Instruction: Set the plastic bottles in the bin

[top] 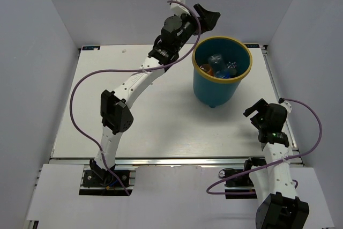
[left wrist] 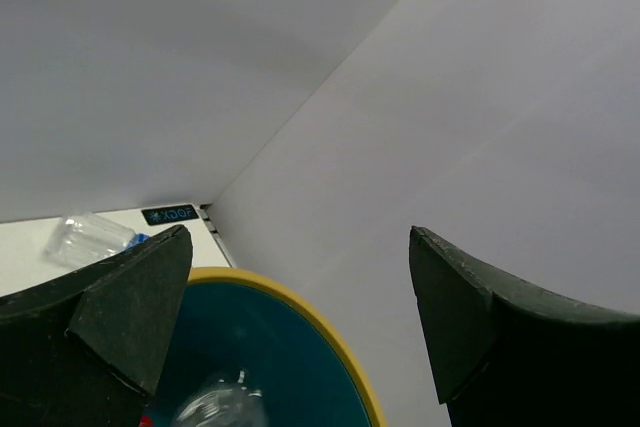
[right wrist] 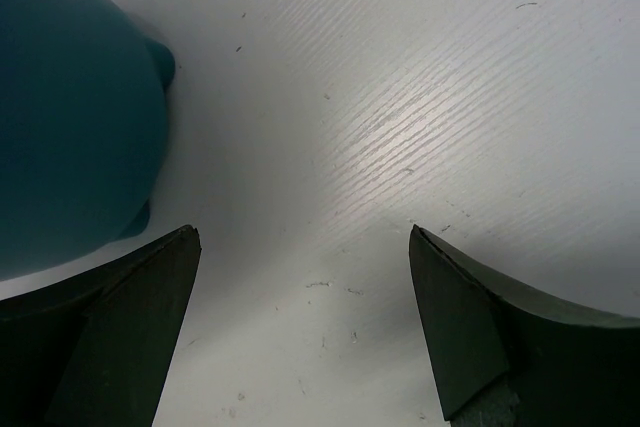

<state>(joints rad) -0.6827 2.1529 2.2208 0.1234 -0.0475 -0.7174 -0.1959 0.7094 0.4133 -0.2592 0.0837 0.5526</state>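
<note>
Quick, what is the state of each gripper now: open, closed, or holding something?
Left gripper: open, holding nothing, above the bin.
Right gripper: open, holding nothing, over the table beside the bin.

White table, teal bin standing on it, clear bottle lying beyond the bin

This looks like a robot test cell in a lab. A bare white table is boxed in on three sides by plain white panels. A left arm and a right arm are bolted by a metal rail at its near edge (purple cables loop loosely from each). A small printed label marks a far corner.
</note>
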